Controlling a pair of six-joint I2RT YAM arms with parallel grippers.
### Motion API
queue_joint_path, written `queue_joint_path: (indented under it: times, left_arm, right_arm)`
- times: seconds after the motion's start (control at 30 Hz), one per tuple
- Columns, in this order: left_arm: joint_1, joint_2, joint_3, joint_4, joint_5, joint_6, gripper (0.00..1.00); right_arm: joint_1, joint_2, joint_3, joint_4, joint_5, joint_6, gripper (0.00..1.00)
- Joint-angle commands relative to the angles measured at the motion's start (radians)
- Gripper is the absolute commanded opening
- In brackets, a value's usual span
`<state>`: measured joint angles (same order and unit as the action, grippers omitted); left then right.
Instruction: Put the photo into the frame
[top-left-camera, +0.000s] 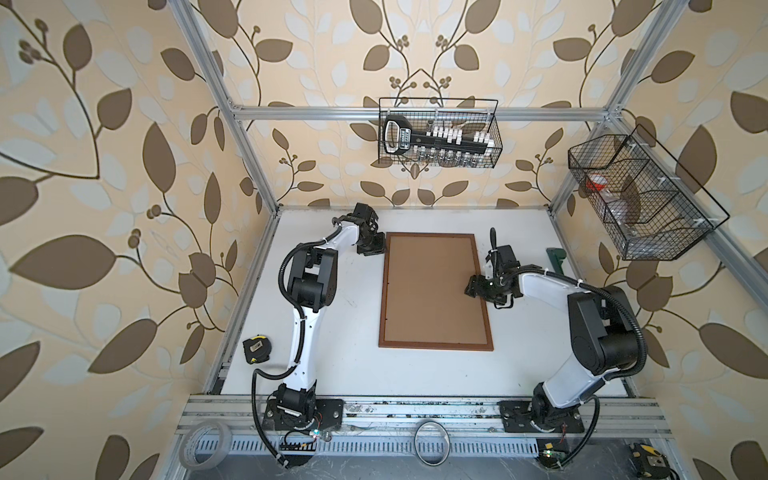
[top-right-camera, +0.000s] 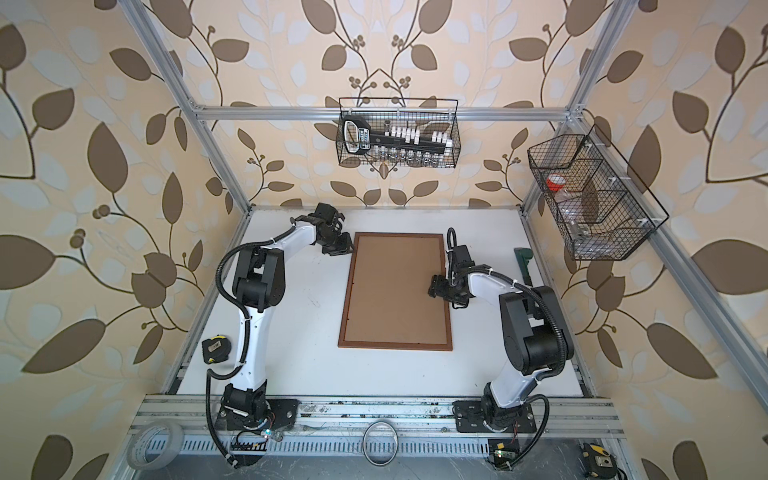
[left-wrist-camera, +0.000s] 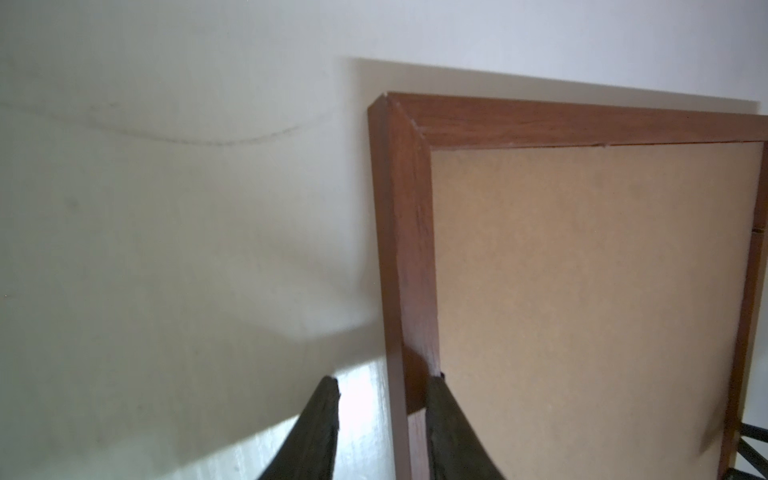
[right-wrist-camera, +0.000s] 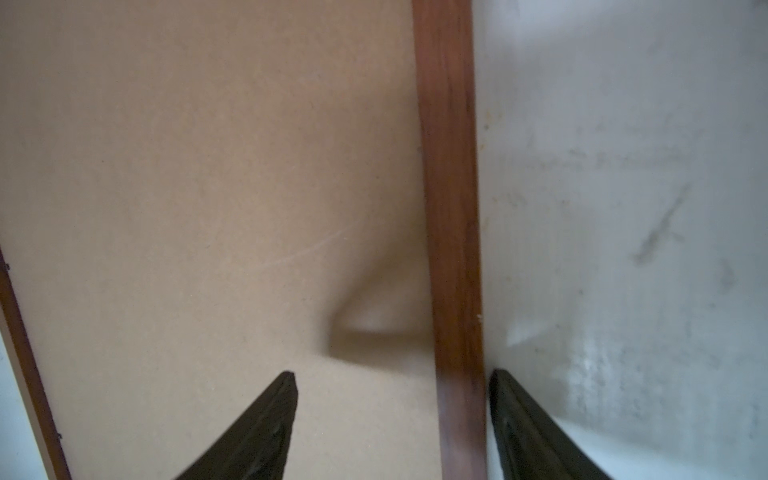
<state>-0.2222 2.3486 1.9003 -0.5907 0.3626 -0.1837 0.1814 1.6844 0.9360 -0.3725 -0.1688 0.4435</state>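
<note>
On the white table (top-left-camera: 353, 374) lies a rectangular wooden frame (top-left-camera: 436, 345).

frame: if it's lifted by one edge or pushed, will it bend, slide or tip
Probably stiff: the frame has solid wooden rails around a flat board, so it should lift as one piece. It likely slides easily when pushed, since it lies flat on the smooth white table. Held by one thin rail, its wide span may tilt or slip.
</note>
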Motion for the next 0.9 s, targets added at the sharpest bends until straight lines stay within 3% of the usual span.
queue_joint_path:
  times: [0.0, 0.87]
  left_arm:
    - [-0.011, -0.002, 0.024, -0.063, -0.026, 0.033, 0.36]
    - [-0.068, 0.086, 0.087, -0.139, -0.164, 0.078, 0.33]
  right_arm:
    - [0.007, 0.035, 0.004, -0.039, -0.001, -0.016, 0.74]
    - [0.004, 0.03, 0.004, -0.042, 0.01, -0.019, 0.74]
